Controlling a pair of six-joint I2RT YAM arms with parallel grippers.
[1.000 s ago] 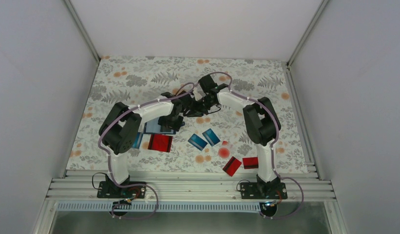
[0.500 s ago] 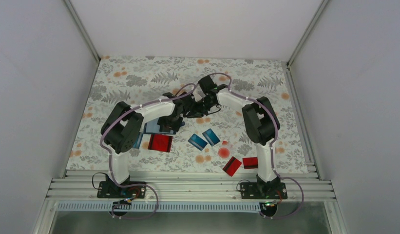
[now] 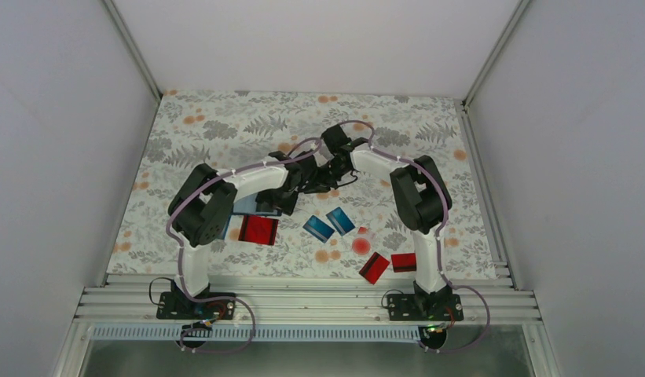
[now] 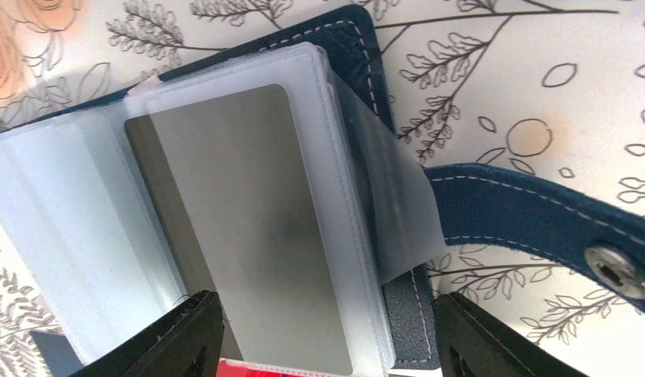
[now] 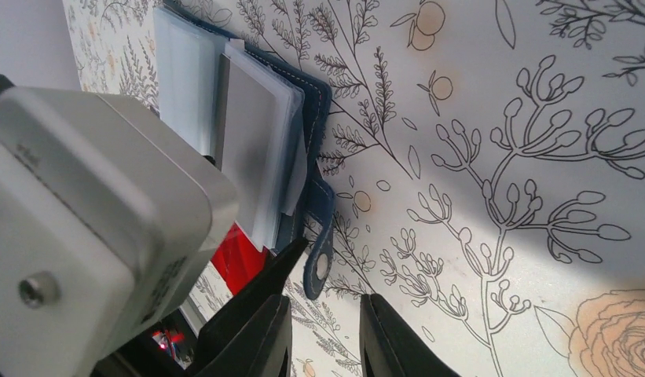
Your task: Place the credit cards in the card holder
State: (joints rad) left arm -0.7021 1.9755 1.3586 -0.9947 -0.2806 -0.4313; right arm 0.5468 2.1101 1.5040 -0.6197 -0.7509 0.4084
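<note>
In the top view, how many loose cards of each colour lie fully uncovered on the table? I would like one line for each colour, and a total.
Red cards: 4
Blue cards: 2
Total: 6

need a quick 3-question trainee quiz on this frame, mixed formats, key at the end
1. Multiple choice: in the left wrist view, what sits in the front clear sleeve of the open card holder? A) a grey card B) a green card C) nothing
2. True or false: the holder's snap tab is fastened shut.
3. Count: how many red cards show on the floral cloth in the top view?
Key: 1 A. 2 false, the tab lies loose on the cloth. 3 four.
</note>
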